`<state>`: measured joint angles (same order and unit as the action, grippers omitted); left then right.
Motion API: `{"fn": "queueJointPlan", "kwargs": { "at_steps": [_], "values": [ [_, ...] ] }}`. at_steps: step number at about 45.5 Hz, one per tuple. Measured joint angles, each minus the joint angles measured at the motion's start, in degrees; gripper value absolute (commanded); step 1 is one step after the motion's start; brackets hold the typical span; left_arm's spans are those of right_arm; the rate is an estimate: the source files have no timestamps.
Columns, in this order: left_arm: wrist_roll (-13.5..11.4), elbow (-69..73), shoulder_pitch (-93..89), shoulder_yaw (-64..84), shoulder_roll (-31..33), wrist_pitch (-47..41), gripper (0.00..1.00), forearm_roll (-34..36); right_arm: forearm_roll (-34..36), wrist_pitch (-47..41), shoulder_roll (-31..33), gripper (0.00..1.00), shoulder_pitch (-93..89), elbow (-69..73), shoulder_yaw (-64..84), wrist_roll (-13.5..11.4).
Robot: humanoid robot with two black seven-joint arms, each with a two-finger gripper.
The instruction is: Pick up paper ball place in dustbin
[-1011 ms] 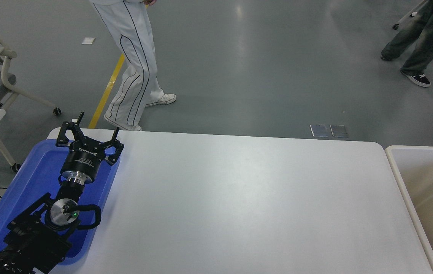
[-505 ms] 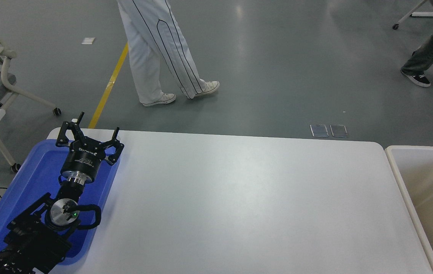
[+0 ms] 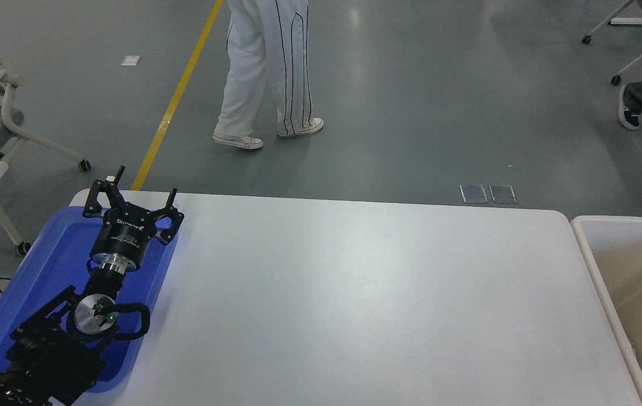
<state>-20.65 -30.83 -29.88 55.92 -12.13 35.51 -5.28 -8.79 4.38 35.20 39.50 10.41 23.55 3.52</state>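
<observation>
No paper ball shows anywhere in the head view. The dustbin (image 3: 588, 254), cream-white with a thick rounded rim and beige inner walls, stands at the table's right end, partly cut off by the picture's edge. My left gripper (image 3: 143, 189) is open and empty, parked at the lower left over the blue tray, its fingers reaching past the table's far edge. My right arm and gripper are out of view.
A shallow blue tray (image 3: 56, 265) lies on the white table (image 3: 354, 304) at the left, under my left arm. A person in white trousers (image 3: 267, 62) walks on the floor beyond the table. A chair stands at the far left.
The person in white trousers has walked to the right across the floor. The person at the top right has moved mostly out of view. My left arm has not moved.
</observation>
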Motion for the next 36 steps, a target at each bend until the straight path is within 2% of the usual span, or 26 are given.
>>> {"fn": "queueJointPlan", "kwargs": {
  "at_steps": [10,23,36],
  "values": [
    [0.00,0.00,0.00,-0.01,0.00,0.00,1.00,0.00,-0.02,-0.46,0.87,1.00,1.33,2.07,-9.19,-0.03],
    [0.00,-0.01,0.00,-0.01,0.00,0.00,1.00,0.00,-0.01,-0.73,4.13,1.00,0.76,13.65,-29.60,0.12],
    [0.00,0.01,0.00,-0.01,0.00,0.00,1.00,-0.01,0.62,-1.08,2.72,1.00,0.30,19.55,-47.21,0.52]
  ]
}}
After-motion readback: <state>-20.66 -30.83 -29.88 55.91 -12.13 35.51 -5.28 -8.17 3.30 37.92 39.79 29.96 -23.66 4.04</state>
